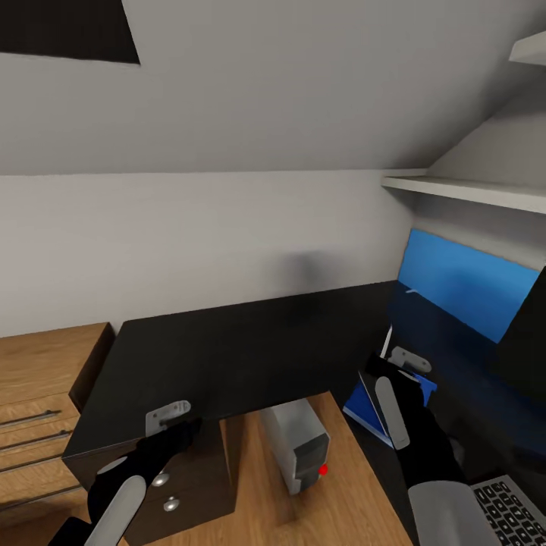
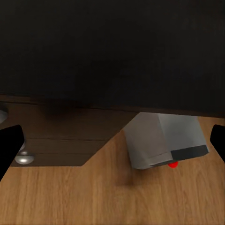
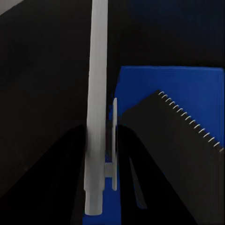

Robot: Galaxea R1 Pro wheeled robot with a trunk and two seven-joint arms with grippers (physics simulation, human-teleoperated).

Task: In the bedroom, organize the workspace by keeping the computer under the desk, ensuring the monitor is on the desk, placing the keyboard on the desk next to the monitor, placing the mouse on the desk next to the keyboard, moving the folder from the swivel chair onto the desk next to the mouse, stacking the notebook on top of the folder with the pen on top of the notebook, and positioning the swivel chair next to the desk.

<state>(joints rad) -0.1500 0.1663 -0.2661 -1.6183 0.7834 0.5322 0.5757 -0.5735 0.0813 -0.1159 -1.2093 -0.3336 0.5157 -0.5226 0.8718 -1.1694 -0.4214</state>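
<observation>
White pen [image 3: 96,117] clenched in right end effector [image 1: 400,362] above notebook [image 3: 183,154] on blue folder [image 3: 140,93]; left end effector [image 2: 112,140] released. Risk: pen rolls off notebook once let go.

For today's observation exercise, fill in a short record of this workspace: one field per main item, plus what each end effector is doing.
desk: dark top, mostly bare at the middle
computer: grey tower on the wood floor, partly under the desk edge
monitor: dark shape on the desk's right side
folder: blue, flat on the desk
notebook: dark, spiral-bound, lying on the folder
pen: white, held by right end effector above the folder
keyboard: corner at lower right
left end effector: open, empty
</observation>
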